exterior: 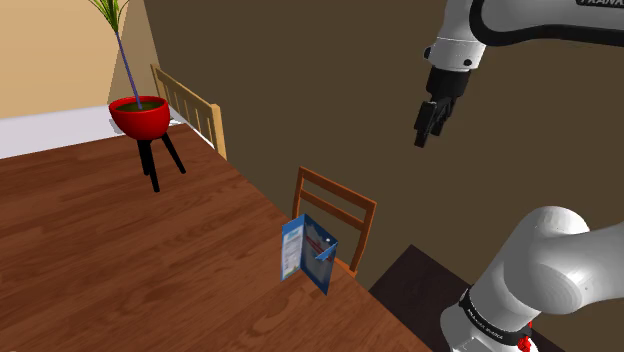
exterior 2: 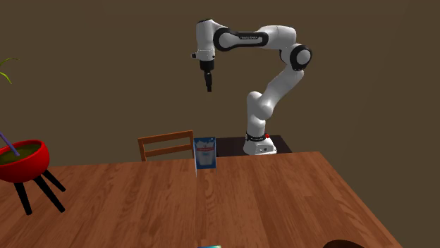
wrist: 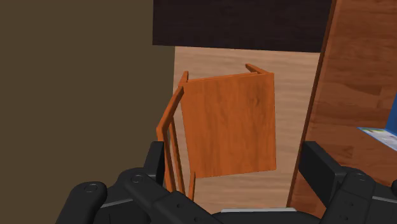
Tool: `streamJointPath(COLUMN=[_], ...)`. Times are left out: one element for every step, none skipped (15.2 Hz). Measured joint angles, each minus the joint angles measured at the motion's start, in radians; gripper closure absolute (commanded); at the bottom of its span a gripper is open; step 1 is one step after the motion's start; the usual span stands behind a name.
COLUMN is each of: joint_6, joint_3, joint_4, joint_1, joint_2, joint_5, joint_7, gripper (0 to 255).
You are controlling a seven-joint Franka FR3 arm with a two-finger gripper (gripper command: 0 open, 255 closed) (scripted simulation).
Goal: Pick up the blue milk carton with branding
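Note:
The blue and white milk carton (exterior: 308, 250) with printed branding stands upright at the wooden table's (exterior: 120, 260) edge, just in front of a chair back. In the second exterior view the carton (exterior 2: 205, 153) sits at the table's (exterior 2: 211, 204) far edge. My black gripper (exterior: 424, 135) hangs high in the air, well above the carton and off toward the wall, fingers pointing down. From the second exterior view the gripper (exterior 2: 208, 87) is almost straight above the carton. In the wrist view the gripper (wrist: 236, 162) is open over a chair seat, with a corner of the carton (wrist: 380, 137) beside one finger.
A wooden chair (exterior: 335, 205) (exterior 2: 166, 144) (wrist: 232, 124) is pushed against the table behind the carton. A red plant pot (exterior: 139, 116) (exterior 2: 21, 160) on black legs stands far along the table. Another chair (exterior: 190, 105) is near it. My dark stand (exterior 2: 271, 144) is behind the table.

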Motion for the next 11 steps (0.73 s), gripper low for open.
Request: streamJointPath(joint_6=[0.0,0.008,0.02,0.037,0.055,0.064,0.077,0.096,0.111,0.134,0.154], joint_3=[0.0,0.01,0.025,0.04,0.061,0.081,0.102,0.121,0.139,0.162,0.18], joint_4=[0.0,-0.011,-0.028,-0.044,-0.064,-0.073,-0.083,-0.093,-0.106,-0.124,-0.131], joint_1=[0.0,0.004,0.01,0.017,0.026,0.034,0.044,0.052,0.06,0.071,0.078], joint_2=[0.0,-0.005,-0.011,-0.014,-0.019,-0.022,-0.025,-0.02,-0.024,-0.023,-0.015], joint_5=[0.0,0.008,0.02,0.034,0.051,0.068,0.085,0.101,0.116,0.134,0.148], joint_7=[0.0,0.011,0.028,0.046,0.069,0.09,0.113,0.133,0.151,0.175,0.193], gripper=[0,0,0,0,0,0,0,0,0,0,0])
